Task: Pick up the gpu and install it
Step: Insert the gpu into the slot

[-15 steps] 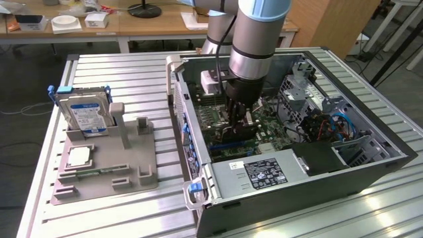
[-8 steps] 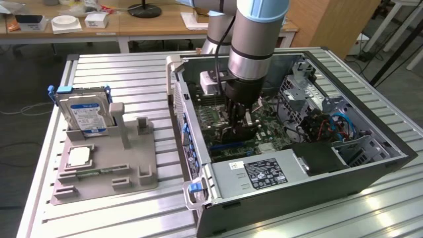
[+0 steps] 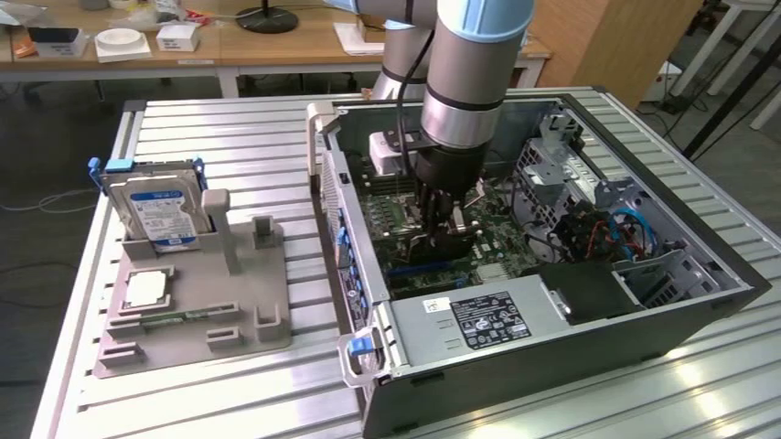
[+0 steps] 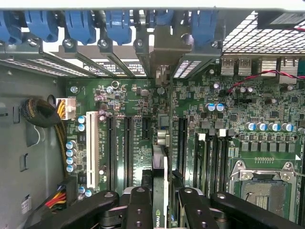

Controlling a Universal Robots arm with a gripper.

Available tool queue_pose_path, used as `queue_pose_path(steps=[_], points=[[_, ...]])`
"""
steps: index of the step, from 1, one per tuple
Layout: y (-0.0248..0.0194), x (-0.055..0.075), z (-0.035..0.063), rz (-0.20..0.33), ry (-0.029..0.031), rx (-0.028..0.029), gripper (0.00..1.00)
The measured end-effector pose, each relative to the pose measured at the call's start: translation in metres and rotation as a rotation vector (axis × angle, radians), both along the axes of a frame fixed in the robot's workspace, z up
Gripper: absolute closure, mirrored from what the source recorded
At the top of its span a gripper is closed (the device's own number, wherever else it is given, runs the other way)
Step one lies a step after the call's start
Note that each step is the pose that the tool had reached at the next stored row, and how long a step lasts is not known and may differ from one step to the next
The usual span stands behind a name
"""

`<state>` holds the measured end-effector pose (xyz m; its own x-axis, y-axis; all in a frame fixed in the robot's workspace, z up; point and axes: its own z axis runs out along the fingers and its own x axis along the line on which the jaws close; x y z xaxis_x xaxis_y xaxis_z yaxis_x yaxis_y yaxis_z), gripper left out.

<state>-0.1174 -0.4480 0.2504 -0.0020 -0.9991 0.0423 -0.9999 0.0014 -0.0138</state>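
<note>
My gripper [image 3: 442, 230] reaches down into the open computer case [image 3: 683, 302], over the green motherboard [image 3: 495, 240]. In the wrist view its black fingers [image 4: 139, 205] are shut from both sides on the gpu [image 4: 162, 160], a thin card seen edge-on. The card stands on edge among the long black expansion slots [image 4: 127, 148] of the motherboard [image 4: 119, 102]. Its silvery end bracket [image 4: 165, 50] lines up with the rear slot openings under the blue clips [image 4: 119, 24]. Whether the card's edge sits in a slot I cannot tell.
A grey parts holder [image 3: 244, 315] on the slatted table at the exterior view's left carries a hard drive with a blue label [image 3: 159, 212] and a small square CPU chip [image 3: 146, 289]. Inside the case are the power supply [image 3: 488, 318], drive cages [image 3: 573, 165], cables [image 4: 40, 114] and the CPU socket [image 4: 264, 183].
</note>
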Motion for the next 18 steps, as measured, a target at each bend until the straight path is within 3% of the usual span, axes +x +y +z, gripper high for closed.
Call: queue_pose_path(steps=[18], points=[[0.0, 0.0, -0.0023, 0.005, 0.0001, 0.0016, 0.74]])
